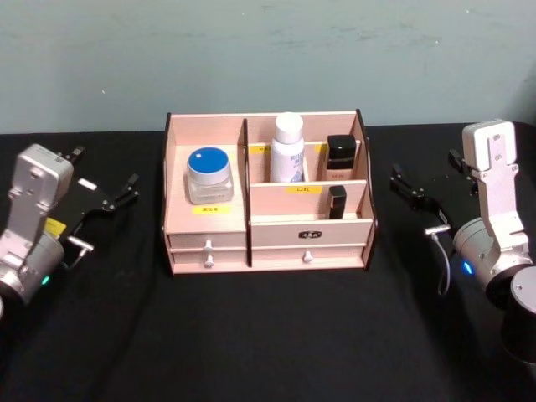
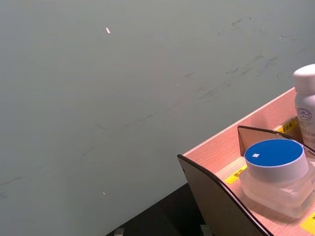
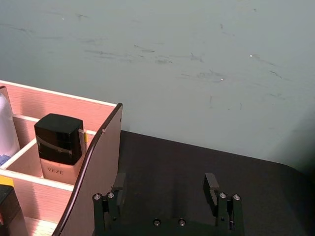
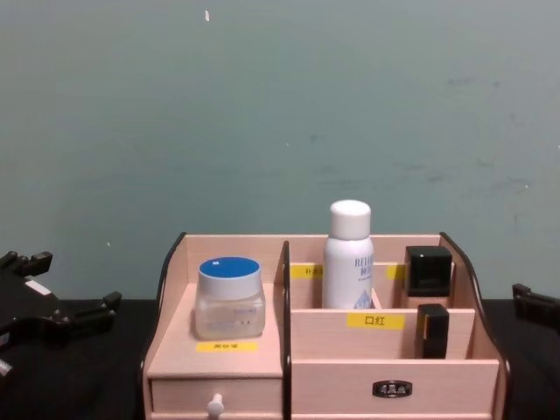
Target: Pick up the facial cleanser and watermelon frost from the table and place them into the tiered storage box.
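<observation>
Pale-wood tiered storage box (image 1: 268, 243), stepped compartments

The head camera looks down and forward from above onto the black table (image 1: 268, 335), with the tiered storage box (image 1: 226, 222) centred. The chest camera sits lower and faces the box front-on, close, against the grey-green wall (image 4: 280, 105). The left wrist camera looks past the box's left end up at the wall; the right wrist camera looks past its right end. All four share the box.
</observation>
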`<state>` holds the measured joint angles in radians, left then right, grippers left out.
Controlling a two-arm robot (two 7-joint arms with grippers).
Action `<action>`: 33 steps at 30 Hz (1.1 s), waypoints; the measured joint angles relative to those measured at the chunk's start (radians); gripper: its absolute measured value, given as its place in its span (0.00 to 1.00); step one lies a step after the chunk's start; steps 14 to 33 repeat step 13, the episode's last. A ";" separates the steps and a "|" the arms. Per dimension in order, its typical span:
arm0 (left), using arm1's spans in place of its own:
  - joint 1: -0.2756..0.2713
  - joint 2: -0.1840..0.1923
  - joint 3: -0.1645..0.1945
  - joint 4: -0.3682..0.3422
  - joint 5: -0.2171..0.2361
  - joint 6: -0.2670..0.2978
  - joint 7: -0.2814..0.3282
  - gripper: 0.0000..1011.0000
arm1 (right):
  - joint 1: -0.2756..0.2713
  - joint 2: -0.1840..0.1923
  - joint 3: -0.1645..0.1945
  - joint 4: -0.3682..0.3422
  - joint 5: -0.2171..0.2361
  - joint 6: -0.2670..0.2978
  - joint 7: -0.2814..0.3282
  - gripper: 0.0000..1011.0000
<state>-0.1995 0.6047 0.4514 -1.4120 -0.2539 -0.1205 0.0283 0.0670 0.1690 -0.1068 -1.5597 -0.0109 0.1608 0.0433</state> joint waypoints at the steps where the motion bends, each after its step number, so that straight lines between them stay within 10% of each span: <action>1: 0.000 0.000 0.000 0.000 0.000 0.000 0.000 0.99 | 0.000 0.000 0.000 0.000 0.000 0.000 0.000 0.99; 33: 0.000 0.000 0.000 0.000 0.000 0.000 0.000 0.99 | 0.000 0.000 0.000 0.000 0.000 0.000 0.000 0.99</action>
